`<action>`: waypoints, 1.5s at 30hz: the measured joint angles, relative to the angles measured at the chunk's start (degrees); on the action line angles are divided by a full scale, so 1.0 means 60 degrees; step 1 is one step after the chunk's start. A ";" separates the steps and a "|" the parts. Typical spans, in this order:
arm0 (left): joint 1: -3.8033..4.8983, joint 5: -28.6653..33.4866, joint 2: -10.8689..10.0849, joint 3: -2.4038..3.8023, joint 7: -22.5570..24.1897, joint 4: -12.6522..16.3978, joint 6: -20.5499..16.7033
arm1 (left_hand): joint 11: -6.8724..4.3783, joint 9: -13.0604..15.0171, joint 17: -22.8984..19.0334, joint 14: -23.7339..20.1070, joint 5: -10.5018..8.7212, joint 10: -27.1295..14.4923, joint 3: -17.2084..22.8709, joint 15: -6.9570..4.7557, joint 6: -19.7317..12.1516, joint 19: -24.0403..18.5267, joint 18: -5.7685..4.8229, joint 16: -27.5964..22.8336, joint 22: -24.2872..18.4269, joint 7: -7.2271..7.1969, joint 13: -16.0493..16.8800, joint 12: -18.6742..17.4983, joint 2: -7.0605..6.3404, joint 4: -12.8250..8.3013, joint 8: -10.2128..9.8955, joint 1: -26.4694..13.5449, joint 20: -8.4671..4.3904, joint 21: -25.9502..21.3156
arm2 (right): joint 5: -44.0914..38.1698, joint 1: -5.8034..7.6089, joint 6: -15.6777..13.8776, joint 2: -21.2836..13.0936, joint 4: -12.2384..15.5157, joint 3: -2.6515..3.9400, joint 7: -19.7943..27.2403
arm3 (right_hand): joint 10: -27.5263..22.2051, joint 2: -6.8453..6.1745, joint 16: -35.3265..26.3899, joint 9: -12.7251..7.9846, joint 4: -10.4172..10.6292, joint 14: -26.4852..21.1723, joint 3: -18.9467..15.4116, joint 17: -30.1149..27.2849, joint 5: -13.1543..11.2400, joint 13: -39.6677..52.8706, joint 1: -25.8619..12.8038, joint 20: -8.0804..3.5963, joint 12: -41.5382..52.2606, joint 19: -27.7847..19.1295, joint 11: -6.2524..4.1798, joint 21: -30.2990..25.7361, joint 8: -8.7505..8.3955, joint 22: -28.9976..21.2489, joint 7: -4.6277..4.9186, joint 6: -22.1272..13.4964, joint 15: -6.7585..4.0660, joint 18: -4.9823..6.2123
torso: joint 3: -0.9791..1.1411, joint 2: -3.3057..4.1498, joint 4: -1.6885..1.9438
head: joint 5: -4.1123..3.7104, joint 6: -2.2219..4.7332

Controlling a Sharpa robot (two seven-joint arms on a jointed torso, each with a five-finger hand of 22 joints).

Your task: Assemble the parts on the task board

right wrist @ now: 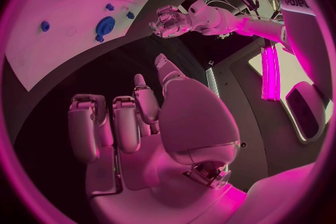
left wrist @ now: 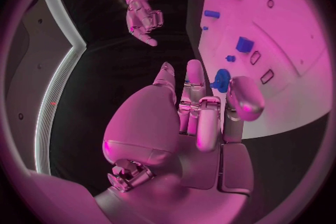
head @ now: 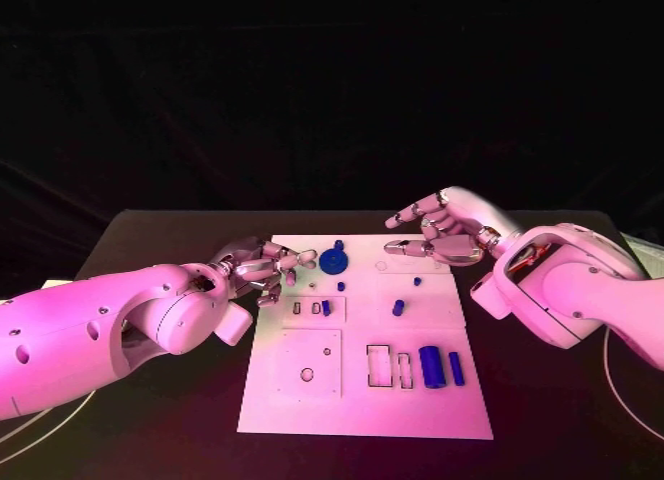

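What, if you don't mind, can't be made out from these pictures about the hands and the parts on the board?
- Left hand: head view, curled fingers hide part of the board's far-left corner; contact unclear.
- Blue disc: left wrist view, fingers hide part of it.
- Small blue pegs: head view, too small to tell whether seated.
- Right hand: apparently holding nothing.

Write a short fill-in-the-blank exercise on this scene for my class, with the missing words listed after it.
1. The task board lies on a ____ table.
2. The round blue gear sits on the board nearest the robot's ____ robot hand.
3. The right robot hand holds ____.
4. The two blue cylinders lie on the half of the board ____ to the robot.

Missing words: black; left; nothing; nearer
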 measured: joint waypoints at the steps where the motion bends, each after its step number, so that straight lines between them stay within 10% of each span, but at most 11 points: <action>1: 0.0049 -0.0325 -0.0004 0.0000 -0.0368 0.0027 0.0135 | -0.0052 0.0250 0.0000 0.0006 0.0000 -0.0045 -0.0103 -0.0091 -0.0073 0.0134 -0.0046 0.0077 0.0349 -0.0074 0.0658 0.0721 0.0049 0.0151 0.0347 -0.0049 -0.0037 0.0242 | 0.0124 0.0019 0.0005 -0.0046 -0.0024 -0.0001 0.0021 | 0.0000 0.0000 0.0000 0.0000 0.0000 0.0000 0.0000 0.0000 0.0000 0.0000 0.0000 0.0000 0.0000 0.0000 0.0000 0.0000 0.0000 0.0000 0.0000 0.0000 0.0000 0.0000 | 0.0005 -0.0016 -0.0005 | 0.0010 -0.0005; 6: 0.0392 -0.1762 -0.0001 -0.0003 -0.2000 0.0117 0.0788 | -0.0223 0.1349 0.0000 -0.0017 0.0000 0.0504 -0.0502 -0.0215 -0.0212 0.0851 -0.0270 0.0107 0.1853 -0.0363 0.2613 0.2679 0.0087 0.0634 0.1699 -0.0271 -0.0203 0.1196 | 0.0535 0.0071 0.0029 -0.0159 -0.0170 -0.0006 0.0081 | 0.0000 0.0000 0.0000 -0.0001 0.0000 0.0000 0.0000 -0.0001 0.0000 0.0001 0.0000 0.0001 0.0000 0.0001 0.0000 0.0000 0.0000 0.0000 0.0036 0.0036 0.0000 0.0000 | 0.0029 -0.0095 -0.0027 | 0.0079 -0.0055; 13: 0.0865 -0.3492 0.0425 0.0003 -0.3961 -0.0035 0.1631 | -0.0237 0.2517 -0.0001 0.0033 0.0000 0.0309 -0.0722 -0.0265 -0.1028 0.0901 -0.0393 0.0107 0.1950 -0.0372 0.2612 0.2776 0.0249 0.0912 0.2808 -0.0218 -0.0252 0.1391 | 0.0847 0.0089 0.0075 -0.0198 -0.0359 -0.0010 0.0097 | 0.0000 0.0038 0.0000 -0.0001 -0.0001 0.0000 0.0000 0.0002 0.0000 0.0003 0.0038 0.0001 0.0000 0.0002 0.0000 0.0000 0.0000 -0.0001 0.0036 0.0036 0.0000 0.0001 | 0.0061 -0.0179 -0.0048 | 0.0110 -0.0107; 27: 0.1355 -0.5480 0.2115 -0.0249 -0.5271 -0.1326 0.2674 | -0.0389 0.3446 -0.0003 -0.0002 -0.0119 0.0535 -0.1149 -0.0300 -0.1293 0.0935 -0.0537 0.0107 0.1949 -0.0504 0.3150 0.3246 0.0494 0.1013 0.3596 -0.0702 -0.0287 0.1639 | 0.1010 0.0096 0.0225 -0.0127 -0.0567 -0.0029 0.0029 | 0.0001 0.0038 -0.0038 -0.0001 0.0055 0.0000 -0.0055 0.0006 0.0037 -0.0020 0.0038 0.0003 0.0000 -0.0065 0.0000 -0.0034 0.0000 -0.0002 0.0036 0.0036 -0.0001 0.0001 | 0.0066 -0.0211 -0.0070 | 0.0135 -0.0126; 45: 0.1401 -0.6406 0.2836 -0.0376 -0.5738 -0.1957 0.3823 | -0.0428 0.3800 -0.0005 -0.0003 -0.0397 0.0710 -0.1537 -0.0367 -0.1397 0.0933 -0.0537 0.0107 0.1946 -0.0538 0.3452 0.3526 0.0461 0.1021 0.3780 -0.1212 -0.0356 0.1799 | 0.1014 0.0097 0.0369 -0.0058 -0.0623 -0.0040 -0.0094 | 0.0001 0.0038 -0.0054 -0.0002 0.0074 0.0000 -0.0074 0.0004 0.0050 -0.0019 0.0038 0.0003 0.0000 -0.0064 0.0000 -0.0048 -0.0001 -0.0004 0.0036 0.0036 -0.0001 0.0001 | 0.0055 -0.0195 -0.0067 | 0.0079 -0.0257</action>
